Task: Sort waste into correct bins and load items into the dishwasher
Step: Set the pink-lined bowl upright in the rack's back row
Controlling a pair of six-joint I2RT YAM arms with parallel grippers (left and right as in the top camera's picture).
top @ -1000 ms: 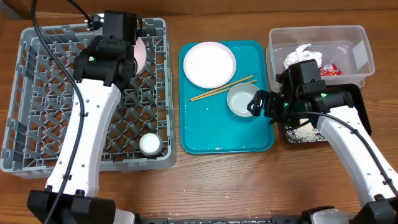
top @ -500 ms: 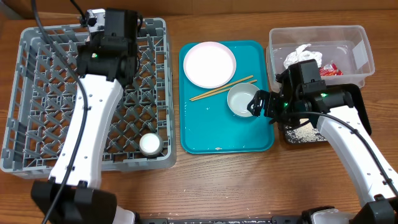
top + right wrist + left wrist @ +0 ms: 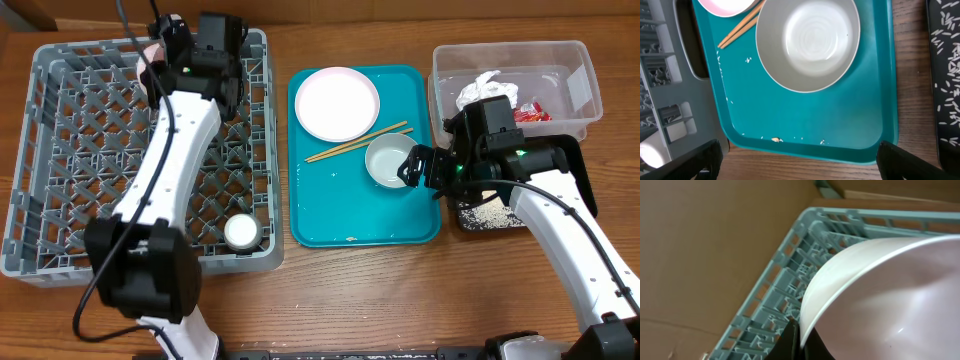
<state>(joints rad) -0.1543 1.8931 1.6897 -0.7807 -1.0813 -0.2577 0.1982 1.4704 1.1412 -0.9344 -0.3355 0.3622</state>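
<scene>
My left gripper is at the back edge of the grey dish rack, shut on the rim of a white dish, a bowl or small plate. The jaws pinch that rim above the rack's wall. My right gripper is open and empty, just right of a white bowl on the teal tray. The bowl, two chopsticks and a small brown scrap show in the right wrist view. A large white plate and the chopsticks lie on the tray. A small white cup stands in the rack.
A clear tub at the back right holds a crumpled napkin and a red wrapper. A black tray with rice grains lies under my right arm. Rice grains dot the teal tray's front edge.
My left arm has swung the white dish from the rack's back right part toward the back edge and further left. The right arm has not moved.
</scene>
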